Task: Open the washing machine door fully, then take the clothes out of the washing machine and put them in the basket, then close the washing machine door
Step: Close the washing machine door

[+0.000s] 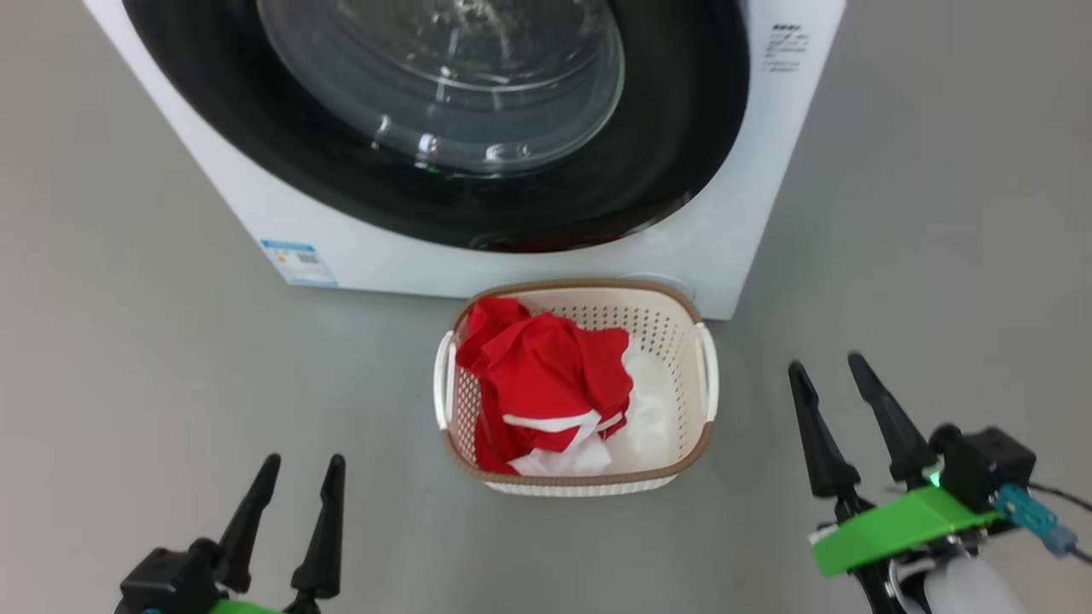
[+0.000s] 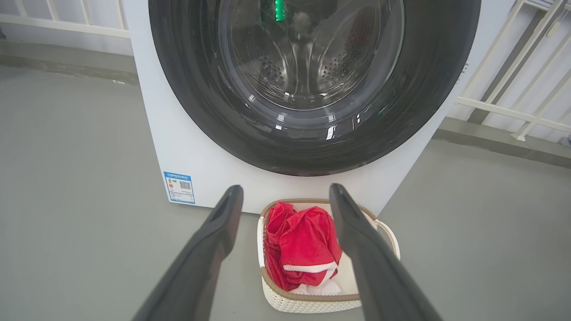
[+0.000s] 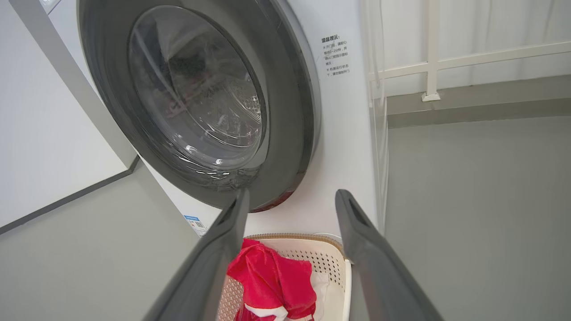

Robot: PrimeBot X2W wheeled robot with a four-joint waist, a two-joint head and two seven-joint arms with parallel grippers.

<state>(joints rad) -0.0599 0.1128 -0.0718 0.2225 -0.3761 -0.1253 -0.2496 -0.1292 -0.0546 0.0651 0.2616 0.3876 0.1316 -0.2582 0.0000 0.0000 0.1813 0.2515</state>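
On the grey floor (image 1: 153,384) before the washing machine (image 1: 734,247): basket (image 1: 705,443) loaded, both grippers idle.

Washing machine door (image 1: 682,145) sits flat against the white front, black rim glossy, steel drum visible through the glass bowl. Basket stands just in front of the machine's base, to the right of the small blue label (image 1: 299,262). The clothes (image 1: 546,375), red with white trim, lie heaped in the basket's left half, white panels showing toward the middle and the perforated wall bare on the right. Left gripper (image 1: 304,462) hangs low to the basket's left, fingers spread, nothing between them. Right gripper (image 1: 827,365) is off to the basket's right, fingers likewise apart and empty, clear of the rim.
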